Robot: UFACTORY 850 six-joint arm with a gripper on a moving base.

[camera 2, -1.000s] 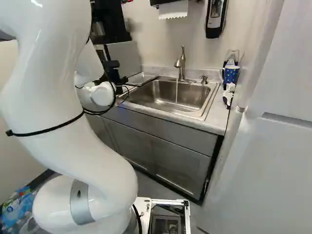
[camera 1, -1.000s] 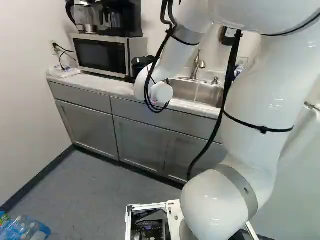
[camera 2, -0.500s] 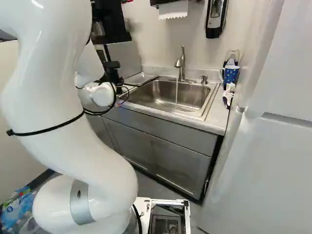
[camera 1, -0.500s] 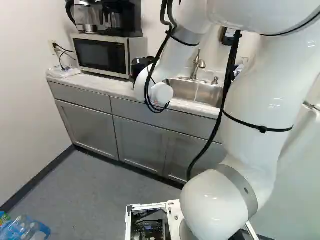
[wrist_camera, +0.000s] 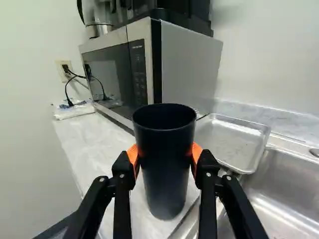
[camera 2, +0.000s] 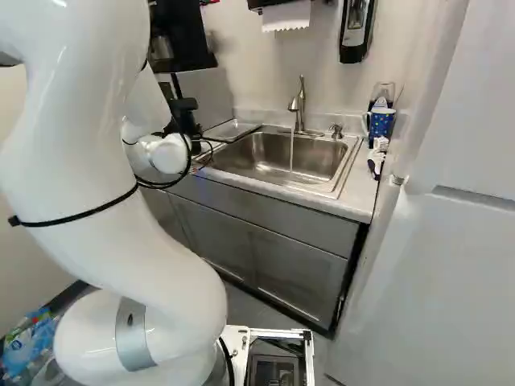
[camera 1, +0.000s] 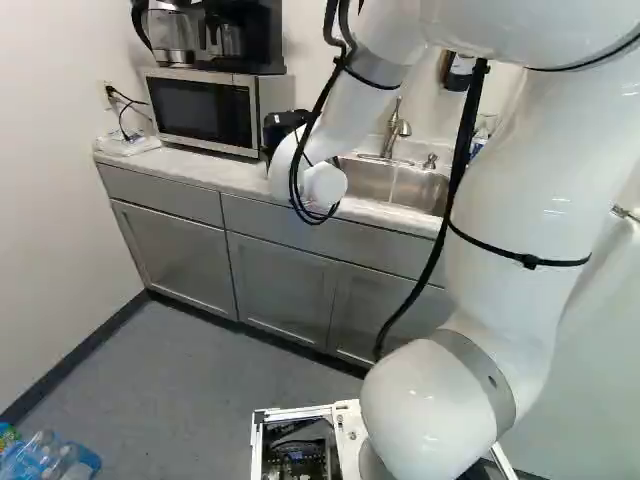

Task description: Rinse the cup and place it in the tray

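Observation:
In the right base view, my gripper (camera 2: 187,121) is a dark shape behind the wrist, at the left of the sink; its fingertips are hidden there. The wrist view shows the gripper (wrist_camera: 164,155) shut on a black cup (wrist_camera: 166,169), with an orange pad against each side. The cup is upright with its open rim up, at the counter between the microwave and the sink. The metal tray (wrist_camera: 232,139) lies just beyond the cup, beside the sink. Water runs from the faucet (camera 2: 298,104) into the sink (camera 2: 269,157).
The microwave (wrist_camera: 187,64) stands close past the cup, with a coffee maker (camera 1: 240,35) on top. A blue dotted mug (camera 2: 381,122) and a brush (camera 2: 376,161) are at the counter's right end. Bottles (camera 1: 50,458) lie on the floor at the left.
The arm's upper links have shifted very slightly against the joint at the foot of the views. The base, tray and running water look the same.

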